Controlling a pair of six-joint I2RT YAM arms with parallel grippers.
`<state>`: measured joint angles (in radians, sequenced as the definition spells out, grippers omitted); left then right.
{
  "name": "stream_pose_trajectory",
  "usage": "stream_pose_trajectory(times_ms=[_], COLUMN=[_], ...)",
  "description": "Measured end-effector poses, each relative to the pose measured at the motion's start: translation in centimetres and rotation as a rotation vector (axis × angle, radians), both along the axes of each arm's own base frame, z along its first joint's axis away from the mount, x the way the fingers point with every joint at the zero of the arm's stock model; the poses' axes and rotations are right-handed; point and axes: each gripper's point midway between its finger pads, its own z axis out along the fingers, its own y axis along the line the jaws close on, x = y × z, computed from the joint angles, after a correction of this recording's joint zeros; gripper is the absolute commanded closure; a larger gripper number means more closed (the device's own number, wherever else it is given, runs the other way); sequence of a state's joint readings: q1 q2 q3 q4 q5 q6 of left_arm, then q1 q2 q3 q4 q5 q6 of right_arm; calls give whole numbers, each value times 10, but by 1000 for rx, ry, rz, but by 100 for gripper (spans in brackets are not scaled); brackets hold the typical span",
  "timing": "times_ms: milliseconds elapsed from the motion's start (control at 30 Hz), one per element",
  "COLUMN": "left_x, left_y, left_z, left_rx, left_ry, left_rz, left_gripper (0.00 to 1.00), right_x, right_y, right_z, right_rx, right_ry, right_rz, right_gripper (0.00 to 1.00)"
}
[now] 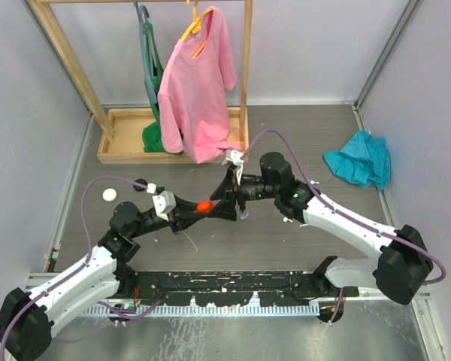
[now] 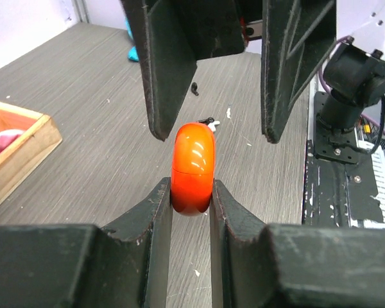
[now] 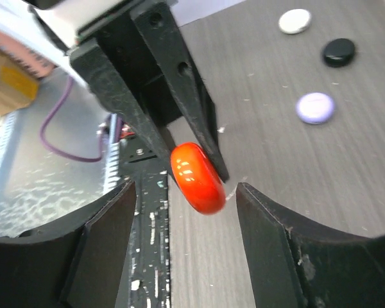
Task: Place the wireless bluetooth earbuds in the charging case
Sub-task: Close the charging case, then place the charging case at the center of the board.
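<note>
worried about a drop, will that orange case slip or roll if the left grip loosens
The orange case shows bright glossy highlights, so it is probably slippery; the left gripper pinches only part of it. It looks hard-shelled, likely stiff. Being a rounded disc, it could well roll on edge if it dropped onto the table.

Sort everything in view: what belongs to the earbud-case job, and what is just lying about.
Job in hand:
- orange-red case, gripped on edge by the left pincer
- right pincer, open, close to it
- white case, black case, lilac case

Lying about:
- pink shirt
- green garment
- wooden rack
- teal cloth
</note>
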<state>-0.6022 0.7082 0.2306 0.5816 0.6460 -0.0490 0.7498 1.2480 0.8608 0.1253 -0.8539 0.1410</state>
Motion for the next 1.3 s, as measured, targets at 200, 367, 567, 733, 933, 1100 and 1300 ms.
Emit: stream_pose_trajectory(times_ms=[200,367,567,733,933,1100,1300], left_x=[18,42,70,89,111,131,145], left_y=[4,6,-1,-10,-25,-35,-39], left_z=[0,-26,-65,-103,-140,-159,-173], left_rx=[-20,-10,24,51,70,50,30], left_ry=[171,457,779,976,1143,1212,1258], left_rz=[112,264,424,518,603,659,717], left_gripper=[100,100,98,91,84,77,62], right_x=[32,62,80,89,100,106,109], right_y=[-22,-53,-98,-122,-144,-152,-156], right_z=[-12,-40,-82,-93,-86,-81,-80], right_rx=[-48,-125,-201,-209,-171,-153,-149], right_ry=[-93,-122,-140,-167,-199,-208,-213], right_rz=[-273,-535,-797,-927,-1071,-1140,-1167], right_gripper=[30,29,29,29,29,29,29])
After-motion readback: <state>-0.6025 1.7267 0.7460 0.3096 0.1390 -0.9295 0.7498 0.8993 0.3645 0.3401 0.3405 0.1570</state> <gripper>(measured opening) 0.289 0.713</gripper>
